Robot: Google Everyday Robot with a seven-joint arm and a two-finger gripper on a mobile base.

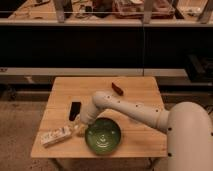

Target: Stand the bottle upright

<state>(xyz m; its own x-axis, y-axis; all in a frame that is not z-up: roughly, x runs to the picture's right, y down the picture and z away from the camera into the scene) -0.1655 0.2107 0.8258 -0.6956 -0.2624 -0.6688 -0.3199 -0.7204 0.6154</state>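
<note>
The bottle (56, 135) lies on its side near the front left corner of the wooden table (142, 102). It is pale with a whitish label, and its right end points toward the bowl. My gripper (80, 129) is low over the table at the bottle's right end, between the bottle and the green bowl. The white arm reaches to it from the lower right and hides part of it. I cannot tell whether the gripper touches the bottle.
A green bowl (103, 136) sits at the front middle, right beside the gripper. A flat black object (75, 110) lies just behind the gripper. A small dark red object (117, 89) lies near the table's back edge. Dark shelving stands behind the table.
</note>
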